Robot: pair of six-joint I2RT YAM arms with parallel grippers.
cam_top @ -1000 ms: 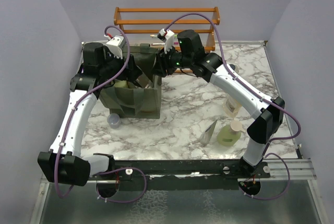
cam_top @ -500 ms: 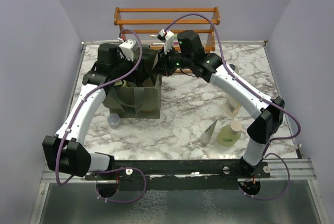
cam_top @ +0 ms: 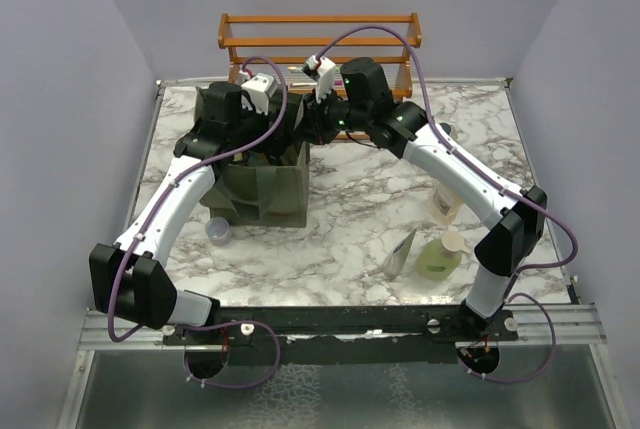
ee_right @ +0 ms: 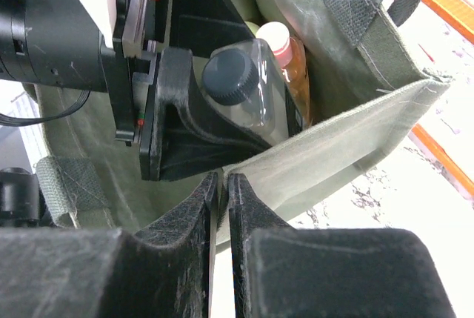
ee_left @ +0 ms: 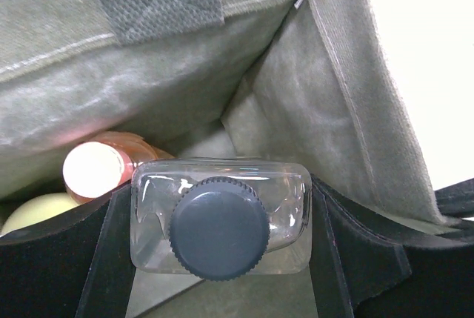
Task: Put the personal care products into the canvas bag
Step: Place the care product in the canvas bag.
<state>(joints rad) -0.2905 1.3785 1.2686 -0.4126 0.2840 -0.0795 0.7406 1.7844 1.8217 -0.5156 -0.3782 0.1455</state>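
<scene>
1. A small lavender cup (cam_top: 218, 231) stands on the marble counter (cam_top: 360, 204), left of centre in the top view, just beside the lower left corner of the bag.
2. The left pincer (ee_left: 221, 218) reaches down into the olive canvas bag (cam_top: 268, 189). Its fingers stand wide and grip a clear bottle (ee_left: 222, 184) with a black screw cap by its two flat sides.
3. Inside the bag, to the left of the gripped bottle in the left wrist view, lies an orange bottle (ee_left: 111, 156) with a white cap. A pale rounded shape shows at the frame's lower left edge; I cannot tell what it is.
4. The bag stands upright on the counter, upper left of centre, with its mouth open.
5. The right pincer (ee_right: 222, 184) is at the bag's right rim. Its fingers are nearly together, and the fabric edge runs in between their tips, so it is pinching the rim.
6. An orange-brown wooden rack (cam_top: 320, 41) stands at the top centre, behind the bag.
7. At the lower right of the counter, well apart from the bag, a grey pouch (cam_top: 402, 252) stands just beside a pale green bottle (cam_top: 438, 259). A small pale bottle (cam_top: 446, 204) stands near, above them in the frame.
</scene>
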